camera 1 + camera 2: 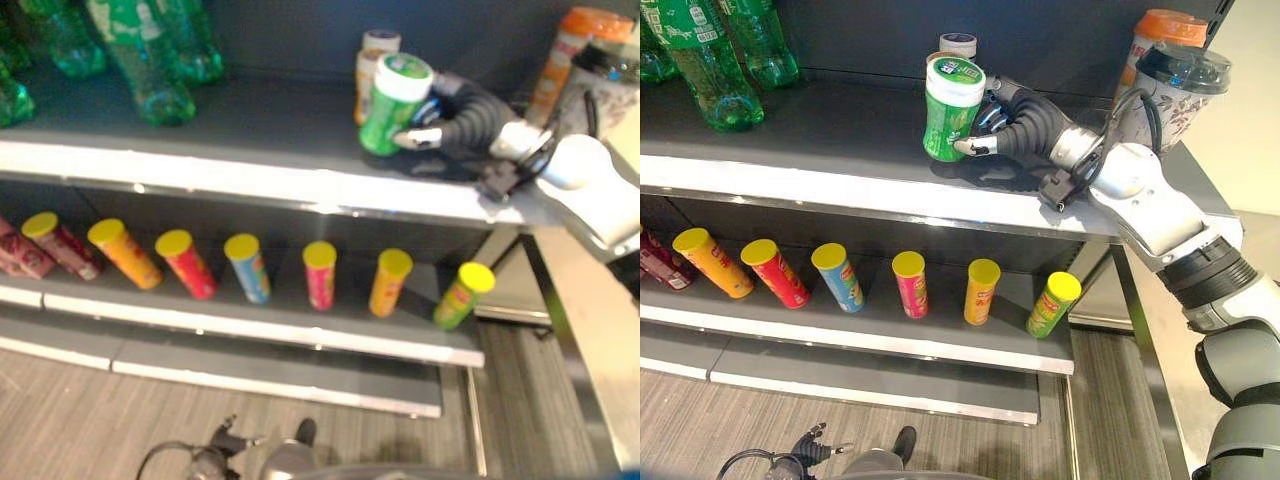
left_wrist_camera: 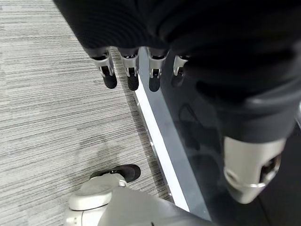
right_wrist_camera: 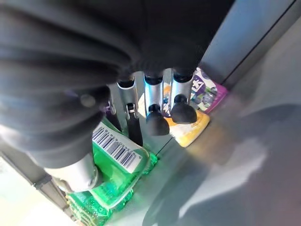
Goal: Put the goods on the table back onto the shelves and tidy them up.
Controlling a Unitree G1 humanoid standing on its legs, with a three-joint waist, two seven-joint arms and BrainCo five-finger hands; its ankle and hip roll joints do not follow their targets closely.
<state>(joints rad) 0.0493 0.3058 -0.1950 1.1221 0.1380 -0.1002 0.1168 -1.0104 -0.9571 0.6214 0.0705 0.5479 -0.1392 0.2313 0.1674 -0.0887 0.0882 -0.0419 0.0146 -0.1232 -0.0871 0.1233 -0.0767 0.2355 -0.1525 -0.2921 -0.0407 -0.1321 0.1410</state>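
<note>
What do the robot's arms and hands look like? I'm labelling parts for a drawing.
The right arm is smooth silver-grey with a dark ribbed band lower down and a black cable looping at the wrist. The right hand wears a dark ribbed cover; its silver fingers end in dark tips. The left hand looks alike: dark cover, silver fingers, dark tips.

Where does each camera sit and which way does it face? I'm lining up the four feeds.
Left eye: head camera looking down at the shelves; right hand wraps the green canister.
Right eye: beside it, same scene, the right arm in full.
Left wrist: on the left arm, facing the floor and shelf edge; left hand hangs relaxed.
Right wrist: on the right arm, looking along its fingers at the canister.
Three views share the canister.
</note>
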